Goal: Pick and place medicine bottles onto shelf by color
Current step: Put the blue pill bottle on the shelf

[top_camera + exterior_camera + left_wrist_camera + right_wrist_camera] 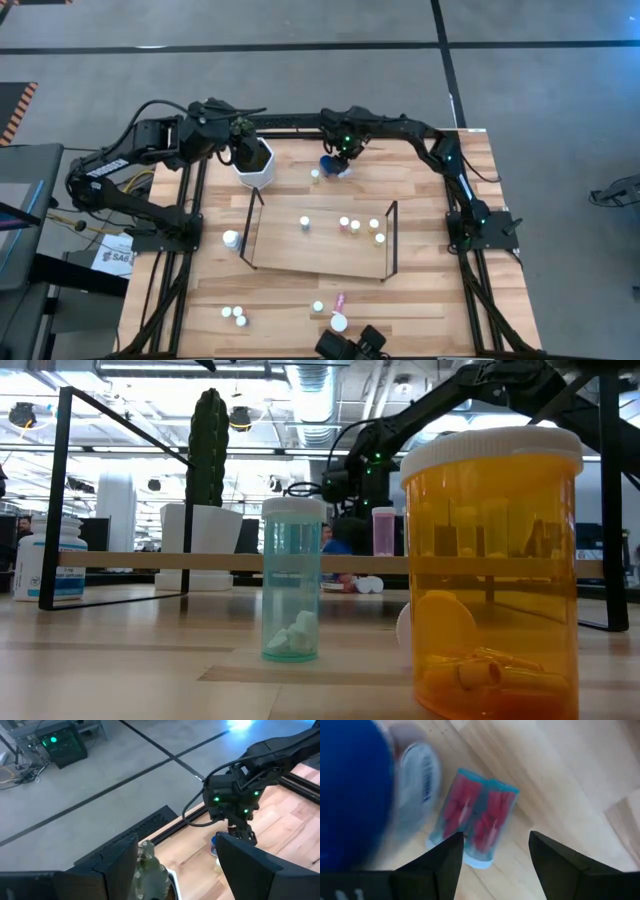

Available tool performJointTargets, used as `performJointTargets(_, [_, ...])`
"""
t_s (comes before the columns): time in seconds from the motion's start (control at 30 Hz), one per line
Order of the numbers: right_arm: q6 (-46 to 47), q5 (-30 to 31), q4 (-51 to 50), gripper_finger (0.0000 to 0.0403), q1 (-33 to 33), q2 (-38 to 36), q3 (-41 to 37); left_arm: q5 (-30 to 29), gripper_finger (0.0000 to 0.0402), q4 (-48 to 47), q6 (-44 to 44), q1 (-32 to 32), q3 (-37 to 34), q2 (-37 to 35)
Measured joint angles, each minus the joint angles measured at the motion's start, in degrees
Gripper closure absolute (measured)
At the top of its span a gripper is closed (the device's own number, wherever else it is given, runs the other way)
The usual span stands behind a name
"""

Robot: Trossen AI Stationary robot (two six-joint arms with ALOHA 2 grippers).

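Hovering at the table's far edge, my right gripper (492,851) had its jaws apart, empty, poised over two teal bottles with red contents (475,820) lying on the wood just beside a blue-capped bottle (331,166). To the left of them, my left gripper (243,140) hung over the white cactus pot (256,168), fingers parted around nothing. The shelf (318,262) sat mid-table with five small bottles on it. Closest to the low camera stood a teal bottle (291,580) and an orange bottle (492,570).
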Motion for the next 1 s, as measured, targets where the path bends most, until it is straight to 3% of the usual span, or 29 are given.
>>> performJointTargets(0.53, [0.62, -0.09, 6.81, 0.0162, -0.08, -0.14, -4.53, 0.02, 0.0148, -1.51, -0.03, 0.23, -0.02, 0.0])
performJointTargets(1.0, [1.07, 0.29, 6.71, 0.0284, -0.12, -0.07, -4.58, 0.04, 0.0148, -1.54, -0.04, 0.23, -0.02, 0.0])
